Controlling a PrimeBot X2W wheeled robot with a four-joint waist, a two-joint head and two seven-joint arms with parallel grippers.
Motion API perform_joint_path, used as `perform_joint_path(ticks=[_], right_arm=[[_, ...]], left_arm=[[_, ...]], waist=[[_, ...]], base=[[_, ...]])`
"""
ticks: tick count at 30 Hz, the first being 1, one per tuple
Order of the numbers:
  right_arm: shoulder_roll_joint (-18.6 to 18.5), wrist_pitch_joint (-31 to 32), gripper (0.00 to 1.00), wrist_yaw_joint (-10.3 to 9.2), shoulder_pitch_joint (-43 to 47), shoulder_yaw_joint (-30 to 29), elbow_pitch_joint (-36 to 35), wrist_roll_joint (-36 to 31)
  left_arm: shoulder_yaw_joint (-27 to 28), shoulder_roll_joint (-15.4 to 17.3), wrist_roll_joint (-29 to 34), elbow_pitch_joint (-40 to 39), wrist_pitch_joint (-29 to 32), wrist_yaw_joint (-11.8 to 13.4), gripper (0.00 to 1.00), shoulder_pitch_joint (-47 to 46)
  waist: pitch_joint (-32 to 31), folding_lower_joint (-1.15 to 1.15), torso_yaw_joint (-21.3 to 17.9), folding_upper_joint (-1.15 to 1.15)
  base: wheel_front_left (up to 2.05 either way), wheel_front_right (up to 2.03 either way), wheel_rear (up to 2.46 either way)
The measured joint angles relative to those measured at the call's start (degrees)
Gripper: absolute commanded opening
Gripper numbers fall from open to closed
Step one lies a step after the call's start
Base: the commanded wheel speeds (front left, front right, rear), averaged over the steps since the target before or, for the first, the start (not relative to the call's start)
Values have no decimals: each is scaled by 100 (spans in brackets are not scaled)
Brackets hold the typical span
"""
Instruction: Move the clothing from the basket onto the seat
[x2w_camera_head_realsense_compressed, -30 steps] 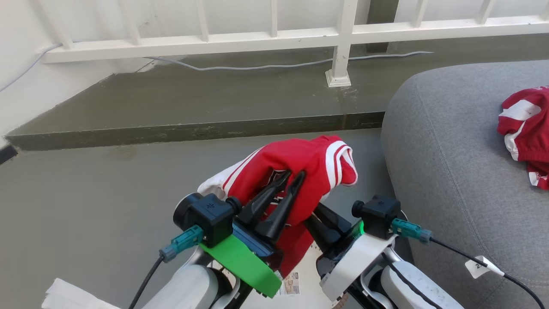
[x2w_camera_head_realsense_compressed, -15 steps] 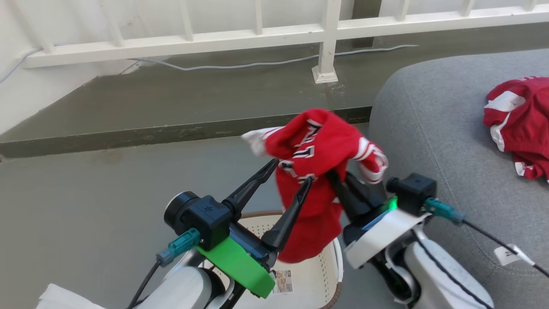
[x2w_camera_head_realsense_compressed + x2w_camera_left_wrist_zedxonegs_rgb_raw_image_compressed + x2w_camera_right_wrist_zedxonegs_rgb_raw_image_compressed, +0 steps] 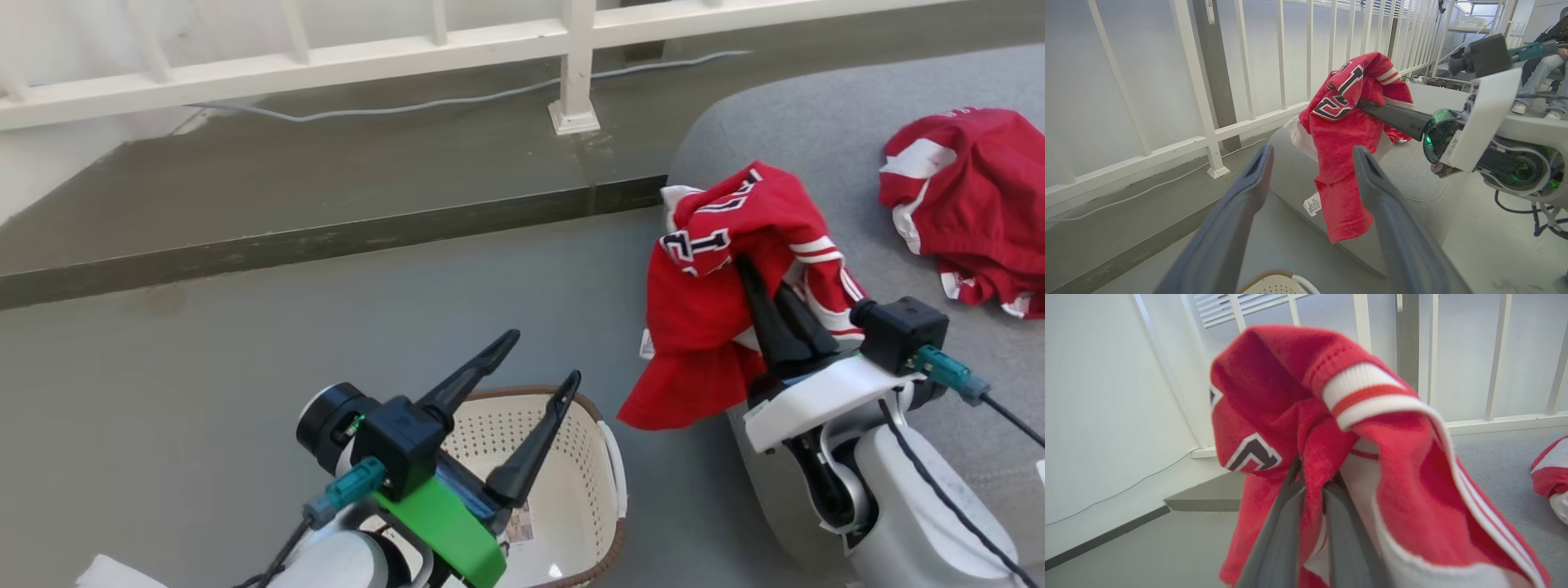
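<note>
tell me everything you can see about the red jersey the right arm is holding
The red jersey is soft fabric with white striped cuffs, white panels and white, dark-outlined block lettering, plus a small white label at one edge. It is bunched and draped over the shut right pincer, hanging limp beside the corner of the grey seat.

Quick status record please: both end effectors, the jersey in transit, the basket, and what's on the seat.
left end effector: open, holding nothing, above the basket
right end effector: shut on the held jersey
held jersey: red, hanging in the air at the corner of the seat, not laid down
basket: on the floor; no clothing in the part that shows
seat: grey; a second jersey lies on it
left to do: set the held jersey on the seat
</note>
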Motion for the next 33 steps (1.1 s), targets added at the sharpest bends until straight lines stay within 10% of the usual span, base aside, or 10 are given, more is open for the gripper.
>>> perform_joint_path(ticks=[33], right_arm=[[-127, -158, 0, -229, -109, -984, 64, 210]], left_arm=[[-202, 257, 259, -427, 543, 7, 100, -146]], waist=[[983, 0, -1435, 0]], base=[[0, 0, 0]])
